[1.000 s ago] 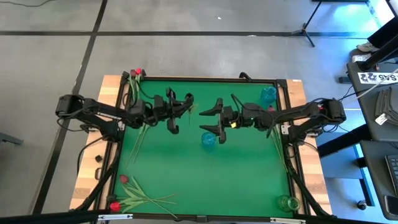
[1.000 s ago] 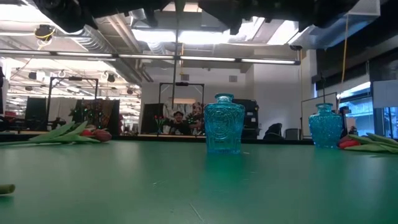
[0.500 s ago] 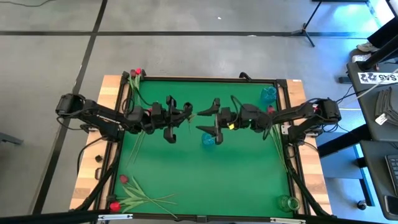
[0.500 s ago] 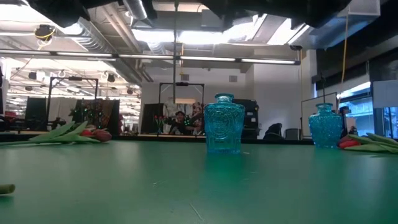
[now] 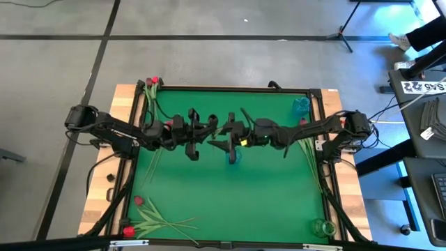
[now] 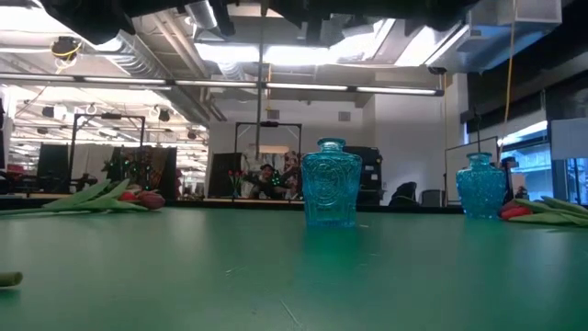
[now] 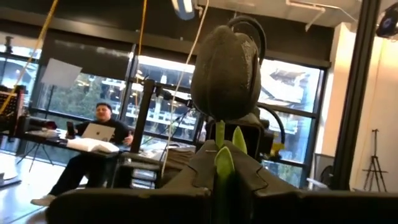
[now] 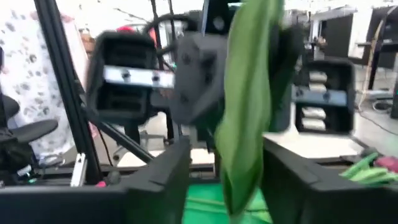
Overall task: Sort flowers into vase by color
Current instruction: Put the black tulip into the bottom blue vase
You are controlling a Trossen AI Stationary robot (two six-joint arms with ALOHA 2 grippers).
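Observation:
My left gripper is shut on a near-black tulip, high over the middle of the green table. My right gripper faces it from the right, open. Its fingers stand on either side of the tulip's green leaf; whether they touch it I cannot tell. A blue vase stands on the mat just below and nearer than the two grippers. In the low view this vase stands alone in the middle. My left gripper pinches the tulip's green stem between its two fingers, a short way below the dark head. The head stands upright above the fingertips. The flower is lifted clear of the table.
A second blue vase stands at the far right, a clear vase at the near right corner. Red tulips lie at the far left corner and the near left. More stems lie along the right edge.
My right gripper has moved toward the table's left, up to my left gripper and the tulip, and the gap between its fingers has narrowed. My left gripper has shifted slightly toward the near edge, keeping hold of the tulip.

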